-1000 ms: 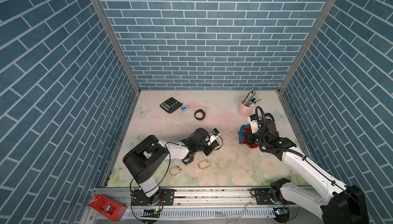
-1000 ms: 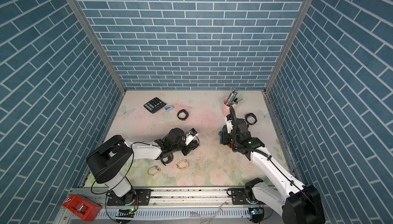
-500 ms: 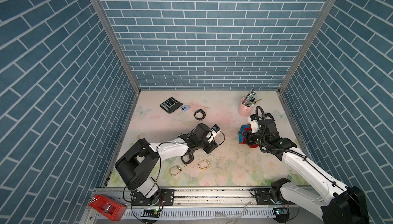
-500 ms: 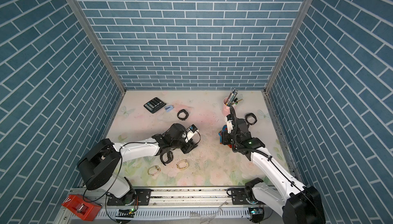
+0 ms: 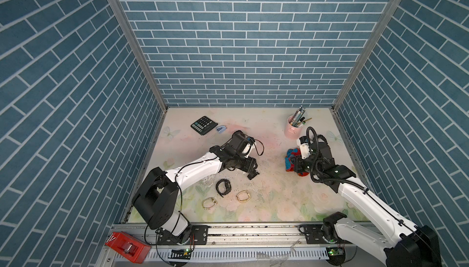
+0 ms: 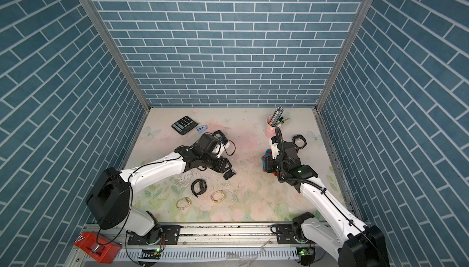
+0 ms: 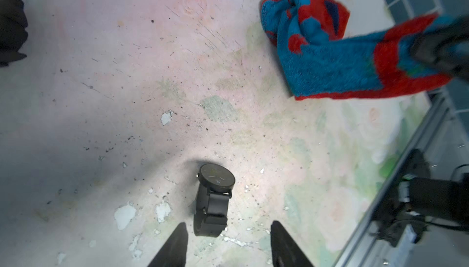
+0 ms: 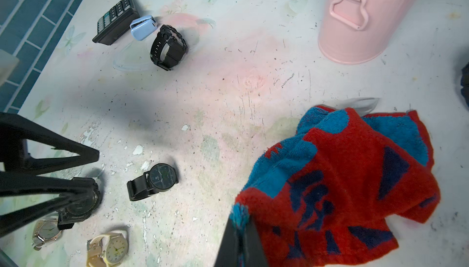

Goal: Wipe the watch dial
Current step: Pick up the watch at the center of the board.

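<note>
On table [image 6: 253,202]: six watches [image 6: 198,187] | one towel [image 8: 342,177] | left gripper [image 7: 229,225] spread | right gripper [image 8: 241,219] pinching towel

Watch [image 7: 215,197]: black, round dark dial tilted up, strap looped.
Cloth [image 5: 291,156]: red-blue terry, bunched, 3 o'clock of watch.

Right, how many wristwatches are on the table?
6. Slim black round-dial watch mid-table; chunky black watch and two gold-toned watches near the front; bulky black watch beside the black calculator; black strap watch beside the right arm.
</note>
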`<action>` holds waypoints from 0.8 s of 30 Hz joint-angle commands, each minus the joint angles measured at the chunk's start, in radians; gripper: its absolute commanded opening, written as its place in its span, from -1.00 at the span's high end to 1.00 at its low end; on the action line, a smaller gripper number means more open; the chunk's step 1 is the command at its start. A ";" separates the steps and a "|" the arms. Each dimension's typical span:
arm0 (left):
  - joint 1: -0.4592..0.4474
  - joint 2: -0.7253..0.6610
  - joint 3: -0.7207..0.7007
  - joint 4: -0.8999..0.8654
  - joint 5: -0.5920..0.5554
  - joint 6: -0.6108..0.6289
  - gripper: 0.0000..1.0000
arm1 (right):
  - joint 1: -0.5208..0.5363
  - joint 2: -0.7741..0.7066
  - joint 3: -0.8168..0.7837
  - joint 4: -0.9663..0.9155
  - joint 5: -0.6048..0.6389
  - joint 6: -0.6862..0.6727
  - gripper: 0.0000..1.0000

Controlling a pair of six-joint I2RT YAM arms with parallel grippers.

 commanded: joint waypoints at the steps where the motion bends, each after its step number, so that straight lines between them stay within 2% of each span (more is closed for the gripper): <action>1: 0.054 -0.008 -0.024 -0.022 0.225 -0.144 -0.11 | -0.004 -0.030 -0.013 0.003 0.020 0.004 1.00; 4: 0.073 0.042 -0.029 0.004 0.331 -0.135 -0.08 | -0.004 -0.030 -0.016 0.011 0.018 0.001 1.00; 6: 0.074 0.074 -0.020 0.000 0.358 -0.130 -0.05 | -0.003 -0.028 -0.014 0.011 0.018 0.002 1.00; 10: 0.090 0.130 0.020 -0.088 0.322 -0.086 -0.05 | -0.003 -0.033 -0.001 -0.008 0.012 -0.004 1.00; 15: 0.116 0.183 0.050 -0.099 0.300 -0.081 -0.08 | -0.003 -0.036 -0.017 0.010 0.019 0.011 1.00; 20: 0.118 0.229 0.062 -0.066 0.322 -0.088 -0.09 | -0.004 -0.036 -0.022 0.004 0.029 0.002 1.00; 24: 0.117 0.270 0.055 -0.006 0.387 -0.117 -0.09 | -0.003 -0.036 -0.012 0.001 0.016 0.003 1.00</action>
